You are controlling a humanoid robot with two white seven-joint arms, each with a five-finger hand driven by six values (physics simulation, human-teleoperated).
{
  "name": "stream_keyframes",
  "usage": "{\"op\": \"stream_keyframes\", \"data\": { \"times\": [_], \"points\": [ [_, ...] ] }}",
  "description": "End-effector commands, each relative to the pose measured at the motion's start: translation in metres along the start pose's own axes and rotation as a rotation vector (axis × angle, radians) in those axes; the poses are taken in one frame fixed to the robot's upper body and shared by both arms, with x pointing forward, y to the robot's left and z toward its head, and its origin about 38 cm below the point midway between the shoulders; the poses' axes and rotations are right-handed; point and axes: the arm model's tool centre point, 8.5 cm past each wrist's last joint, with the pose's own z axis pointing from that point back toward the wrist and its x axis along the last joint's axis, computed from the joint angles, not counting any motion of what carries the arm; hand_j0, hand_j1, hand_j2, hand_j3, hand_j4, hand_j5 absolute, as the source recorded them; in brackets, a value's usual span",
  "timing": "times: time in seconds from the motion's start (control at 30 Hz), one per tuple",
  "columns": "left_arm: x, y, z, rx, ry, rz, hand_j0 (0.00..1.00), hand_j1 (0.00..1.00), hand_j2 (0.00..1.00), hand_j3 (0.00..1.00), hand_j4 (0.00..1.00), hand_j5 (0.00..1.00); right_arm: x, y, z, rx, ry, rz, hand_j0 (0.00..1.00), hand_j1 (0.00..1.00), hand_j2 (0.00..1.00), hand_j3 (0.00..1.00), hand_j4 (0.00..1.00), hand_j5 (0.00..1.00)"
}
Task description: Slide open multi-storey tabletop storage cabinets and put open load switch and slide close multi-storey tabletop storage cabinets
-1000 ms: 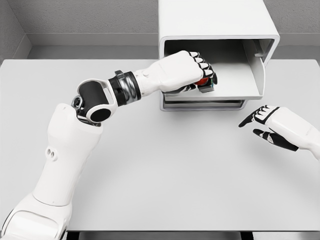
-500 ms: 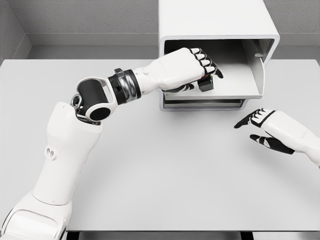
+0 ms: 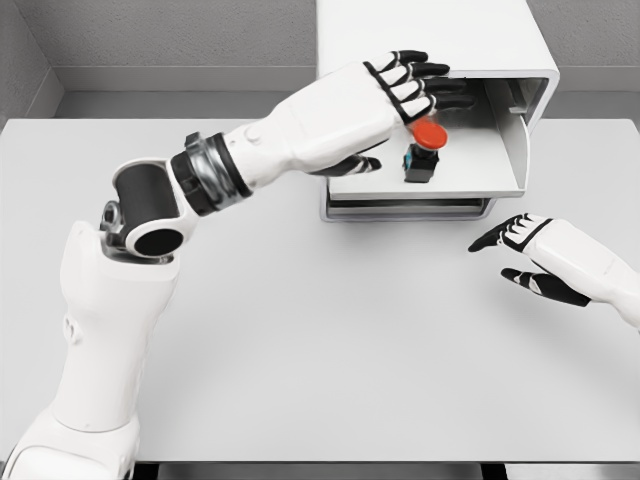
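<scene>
The white multi-storey cabinet (image 3: 430, 40) stands at the back of the table with one drawer (image 3: 480, 165) slid out toward me. The load switch (image 3: 424, 148), a black body with a red round button, sits upright inside that drawer. My left hand (image 3: 405, 85) hovers just above and behind the switch, fingers spread and holding nothing. My right hand (image 3: 530, 255) rests open above the table to the right of the cabinet, below the drawer's front corner.
The grey table (image 3: 320, 350) stretches wide in front of the cabinet. A lower drawer front (image 3: 405, 210) shows under the open one. A grey wall runs behind the table.
My left hand let go of the switch, which now stands in the drawer, and rose up and back with fingers spread. The right hand has barely moved.
</scene>
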Motion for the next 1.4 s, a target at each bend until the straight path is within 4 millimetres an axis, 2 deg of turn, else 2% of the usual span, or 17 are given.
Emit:
{"op": "stream_keyframes", "data": {
  "times": [0.0, 0.03, 0.1, 0.23, 0.3, 0.33, 0.37, 0.47, 0.57, 0.67, 1.03, 1.1, 1.17, 1.37],
  "points": [
    [-0.007, 0.024, 0.018, 0.138, -0.018, 0.081, 1.0, 1.0, 1.0, 1.0, 1.0, 1.0, 0.0, -0.001, 0.0, -0.003, 0.0, -0.006, 0.69, 0.69, 0.69, 0.69, 0.69, 0.69],
    [-0.013, 0.028, 0.029, 0.179, 0.001, 0.111, 1.0, 1.0, 1.0, 1.0, 1.0, 1.0, 0.0, -0.001, 0.0, -0.004, 0.0, -0.005, 0.69, 0.69, 0.69, 0.69, 0.69, 0.69],
    [-0.03, 0.03, 0.068, 0.21, 0.054, 0.151, 1.0, 1.0, 1.0, 1.0, 1.0, 1.0, 0.0, -0.001, 0.0, -0.005, -0.001, -0.003, 0.69, 0.69, 0.69, 0.69, 0.69, 0.69],
    [-0.06, 0.03, 0.166, 0.195, 0.269, 0.143, 1.0, 1.0, 1.0, 1.0, 1.0, 1.0, -0.001, -0.007, -0.003, -0.013, -0.005, 0.01, 0.69, 0.69, 0.69, 0.69, 0.69, 0.69],
    [-0.065, 0.016, 0.226, 0.129, 0.416, 0.151, 1.0, 1.0, 1.0, 1.0, 1.0, 1.0, -0.001, -0.011, -0.004, -0.018, -0.008, 0.018, 0.69, 0.69, 0.69, 0.69, 0.69, 0.69],
    [-0.064, 0.012, 0.248, 0.115, 0.468, 0.157, 1.0, 1.0, 1.0, 1.0, 1.0, 1.0, -0.001, -0.012, -0.005, -0.019, -0.008, 0.019, 0.69, 0.69, 0.69, 0.69, 0.69, 0.69],
    [-0.065, 0.001, 0.267, 0.088, 0.517, 0.186, 1.0, 1.0, 1.0, 1.0, 1.0, 1.0, -0.002, -0.014, -0.005, -0.021, -0.008, 0.025, 0.69, 0.69, 0.69, 0.69, 0.69, 0.69],
    [-0.086, -0.031, 0.306, 0.068, 0.641, 0.294, 1.0, 1.0, 1.0, 1.0, 1.0, 1.0, -0.009, -0.018, -0.007, -0.026, 0.006, 0.034, 0.69, 0.69, 0.69, 0.69, 0.69, 0.69],
    [-0.092, -0.058, 0.324, 0.05, 0.702, 0.377, 1.0, 1.0, 1.0, 1.0, 1.0, 1.0, -0.011, -0.014, -0.012, -0.016, 0.001, 0.026, 0.69, 0.69, 0.69, 0.69, 0.69, 0.69],
    [-0.093, -0.07, 0.331, 0.04, 0.726, 0.413, 1.0, 1.0, 1.0, 1.0, 1.0, 1.0, -0.018, -0.013, -0.019, -0.007, 0.004, 0.018, 0.69, 0.69, 0.69, 0.69, 0.69, 0.69],
    [-0.09, -0.076, 0.332, 0.04, 0.73, 0.427, 1.0, 1.0, 1.0, 1.0, 1.0, 1.0, -0.028, -0.008, -0.035, 0.01, 0.003, 0.0, 0.69, 0.69, 0.69, 0.69, 0.69, 0.69],
    [-0.087, -0.082, 0.333, 0.04, 0.734, 0.442, 1.0, 1.0, 1.0, 1.0, 1.0, 1.0, -0.029, -0.008, -0.036, 0.01, 0.005, 0.0, 0.69, 0.69, 0.69, 0.69, 0.69, 0.69],
    [-0.088, -0.086, 0.335, 0.039, 0.743, 0.455, 1.0, 1.0, 1.0, 1.0, 1.0, 1.0, -0.032, -0.006, -0.044, 0.013, -0.001, -0.011, 0.69, 0.69, 0.69, 0.69, 0.69, 0.69],
    [-0.088, -0.09, 0.336, 0.04, 0.748, 0.467, 1.0, 1.0, 1.0, 1.0, 1.0, 1.0, -0.039, -0.001, -0.054, 0.03, 0.008, -0.03, 0.7, 0.7, 0.7, 0.7, 0.7, 0.7]
  ]
}}
